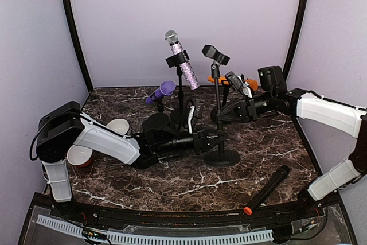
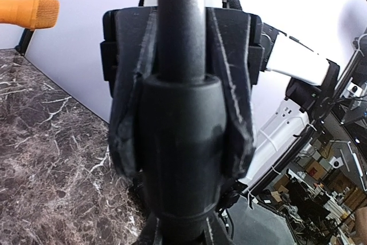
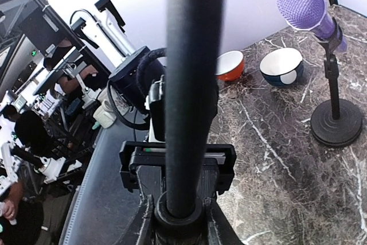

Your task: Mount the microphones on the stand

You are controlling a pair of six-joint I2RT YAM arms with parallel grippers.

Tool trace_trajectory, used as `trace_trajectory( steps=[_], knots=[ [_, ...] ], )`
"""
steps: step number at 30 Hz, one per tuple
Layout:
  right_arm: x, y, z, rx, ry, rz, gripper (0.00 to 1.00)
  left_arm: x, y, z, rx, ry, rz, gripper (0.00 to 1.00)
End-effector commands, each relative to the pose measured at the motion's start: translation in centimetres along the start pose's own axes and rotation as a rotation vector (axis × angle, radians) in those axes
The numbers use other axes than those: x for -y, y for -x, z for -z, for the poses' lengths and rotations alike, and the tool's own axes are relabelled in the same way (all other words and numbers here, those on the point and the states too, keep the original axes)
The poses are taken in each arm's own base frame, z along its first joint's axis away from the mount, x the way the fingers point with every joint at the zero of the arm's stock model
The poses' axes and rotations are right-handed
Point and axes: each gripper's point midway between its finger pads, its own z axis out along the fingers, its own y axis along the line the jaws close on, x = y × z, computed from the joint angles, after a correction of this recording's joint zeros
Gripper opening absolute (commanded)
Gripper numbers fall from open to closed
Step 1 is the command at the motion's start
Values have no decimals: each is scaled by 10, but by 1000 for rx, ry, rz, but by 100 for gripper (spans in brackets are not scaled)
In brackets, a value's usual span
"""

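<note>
Top view: my left claw point(image 1: 215, 138) is clenched low on the empty-clip stand point(image 1: 223, 158), probably to steady it for loading. The black microphone point(image 1: 266, 189) lies loose, right-front of that stand. Left wrist: my fingers point(image 2: 129, 119) squeeze the pole collar. Right wrist: my right claw point(image 3: 180, 213) straddles the same pole; can't tell if it's clamped. The purple microphone point(image 3: 307, 7) sits mounted beyond the stand.
</note>
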Motion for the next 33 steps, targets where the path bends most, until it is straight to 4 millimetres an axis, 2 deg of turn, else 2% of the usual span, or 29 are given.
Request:
trace_trajectory(
  steps=[1, 2, 3, 6, 7, 10, 11, 12, 15, 17, 18, 20, 23, 28, 33],
  knots=[
    [6, 9, 0, 23, -96, 42, 12, 16, 45, 0, 118, 13, -44, 0],
    [12, 12, 2, 29, -150, 43, 2, 8, 47, 2, 136, 61, -36, 0],
    [21, 14, 4, 30, -226, 36, 0, -1, 51, 6, 168, 123, -28, 0],
    [56, 18, 17, 14, -534, -15, 0, -21, 59, 23, 273, 273, -14, 0],
    [62, 16, 18, -8, -602, -7, 0, -25, 59, 28, 295, 305, -13, 0],
    [59, 27, 18, -18, -688, 32, 0, -29, 60, 33, 319, 357, -21, 0],
    [56, 28, 17, -14, -671, 27, 1, -30, 59, 33, 316, 360, -23, 0],
    [51, 28, 14, -10, -649, 16, 9, -30, 58, 33, 312, 359, -26, 0],
    [38, 29, 12, -5, -574, 17, 41, -27, 57, 34, 304, 349, -32, 0],
    [30, 28, 13, -17, -505, 45, 57, -19, 59, 35, 306, 310, -52, 0],
    [23, 28, 16, -18, -451, 64, 61, -12, 60, 35, 307, 278, -71, 0],
    [15, 28, 26, -11, -363, 92, 65, 3, 63, 34, 301, 193, -106, 0],
    [7, 24, 38, 0, -247, 123, 65, 31, 65, 30, 274, 26, -154, 0],
    [-18, 19, 30, 8, -19, 177, 63, 52, 62, 16, 216, -110, -163, 0],
    [-31, 27, 17, 21, 61, 211, 62, 58, 57, 7, 179, -164, -149, 0]
  ],
)
